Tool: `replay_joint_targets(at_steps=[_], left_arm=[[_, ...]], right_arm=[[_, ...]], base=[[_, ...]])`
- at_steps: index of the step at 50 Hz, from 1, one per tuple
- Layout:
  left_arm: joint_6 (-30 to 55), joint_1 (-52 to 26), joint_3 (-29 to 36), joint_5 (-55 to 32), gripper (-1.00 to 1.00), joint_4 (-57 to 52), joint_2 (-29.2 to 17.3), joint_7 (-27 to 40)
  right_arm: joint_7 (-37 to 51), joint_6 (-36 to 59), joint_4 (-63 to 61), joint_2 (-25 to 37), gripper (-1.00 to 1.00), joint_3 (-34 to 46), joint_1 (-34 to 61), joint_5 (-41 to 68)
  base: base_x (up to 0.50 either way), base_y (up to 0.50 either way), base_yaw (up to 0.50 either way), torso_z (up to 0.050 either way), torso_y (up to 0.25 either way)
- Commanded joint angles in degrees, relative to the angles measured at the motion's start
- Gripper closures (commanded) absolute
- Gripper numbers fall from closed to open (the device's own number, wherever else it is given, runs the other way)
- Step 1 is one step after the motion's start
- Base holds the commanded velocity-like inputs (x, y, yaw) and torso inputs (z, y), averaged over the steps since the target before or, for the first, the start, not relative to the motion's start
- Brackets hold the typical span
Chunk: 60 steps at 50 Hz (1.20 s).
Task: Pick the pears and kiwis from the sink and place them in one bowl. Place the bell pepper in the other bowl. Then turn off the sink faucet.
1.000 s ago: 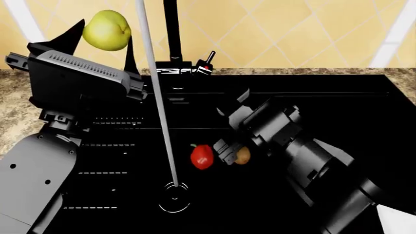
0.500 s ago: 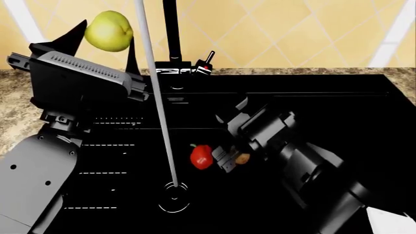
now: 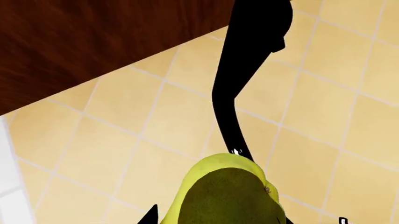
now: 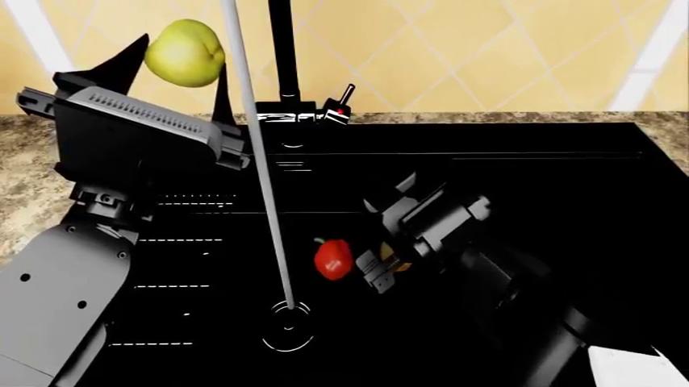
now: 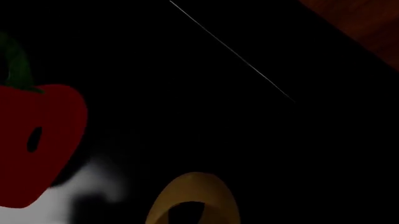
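Note:
My left gripper [image 4: 183, 63] is shut on a yellow-green pear [image 4: 185, 52] and holds it high over the counter, left of the faucet [image 4: 282, 56]. The pear fills the near part of the left wrist view [image 3: 218, 196], with the black spout [image 3: 243, 70] behind it. My right gripper [image 4: 386, 270] is low in the black sink [image 4: 560, 185], open, with a brown kiwi [image 4: 402, 264] between its fingers and mostly hidden. The kiwi also shows in the right wrist view [image 5: 193, 198]. The red bell pepper [image 4: 334, 258] lies just left of that gripper and shows in the right wrist view [image 5: 37, 140]. No other fruit shows.
A thin stream of water [image 4: 261, 177] falls to the round drain [image 4: 289, 324]. The red-tipped lever [image 4: 347, 98] stands right of the faucet base. Speckled counter [image 4: 22, 185] borders the sink on the left. No bowl is in view.
My right gripper has sunk and shifted over the kiwi, hiding more of it. My left gripper has carried the pear slightly to the right.

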<state>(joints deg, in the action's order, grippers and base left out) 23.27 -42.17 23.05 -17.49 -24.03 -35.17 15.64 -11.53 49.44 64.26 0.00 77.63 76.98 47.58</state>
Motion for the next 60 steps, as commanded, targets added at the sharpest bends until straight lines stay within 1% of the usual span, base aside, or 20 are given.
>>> replay_joint_targets(at_steps=[1,13,14,36,37,42,45,60], left_arm=[[0.11,7.39,-1.05,-0.89,1.0,0.11,1.76,0.46],[-0.11,7.51,-0.92,-0.83,1.0,0.27,1.67,0.42],[-0.15,7.61,-0.96,-0.84,1.0,0.28,1.63,0.45],[-0.29,8.02,-1.13,-1.11,1.0,0.06,1.37,0.6],[-0.31,8.01,-1.57,-1.93,1.0,0.09,1.54,0.42],[-0.56,7.98,-2.37,-3.31,1.0,-0.08,1.73,0.06],[-0.95,8.02,-2.51,-3.58,1.0,-0.31,1.71,-0.14],[-1.8,8.35,-2.72,-3.91,1.0,-0.12,1.54,-0.51]], right_arm=[[-0.04,-1.62,1.98,0.03,-1.0,2.85,-0.75,2.47],[-0.02,-2.81,3.09,0.02,-1.0,5.18,-1.59,4.65],[0.0,-2.44,3.22,0.02,1.0,5.51,-1.76,4.65],[0.11,-1.67,3.46,0.03,1.0,6.55,-1.28,4.8],[0.76,-1.5,2.79,0.2,1.0,6.33,0.04,4.83],[10.93,5.04,-14.51,7.91,1.0,2.8,2.97,9.11],[14.26,6.71,-19.96,9.91,1.0,1.7,3.99,10.27],[19.94,9.84,-32.09,12.13,1.0,-0.1,6.23,12.62]], base=[[0.0,0.0,0.0,0.0,0.0],[0.0,0.0,0.0,0.0,-0.01],[0.0,0.0,0.0,0.0,-0.01],[0.0,0.0,0.0,0.0,-0.008],[0.0,0.0,0.0,0.0,-0.01],[0.0,0.0,0.0,0.0,-0.005],[0.0,0.0,0.0,0.0,-0.007],[0.0,0.0,0.0,0.0,-0.007]])
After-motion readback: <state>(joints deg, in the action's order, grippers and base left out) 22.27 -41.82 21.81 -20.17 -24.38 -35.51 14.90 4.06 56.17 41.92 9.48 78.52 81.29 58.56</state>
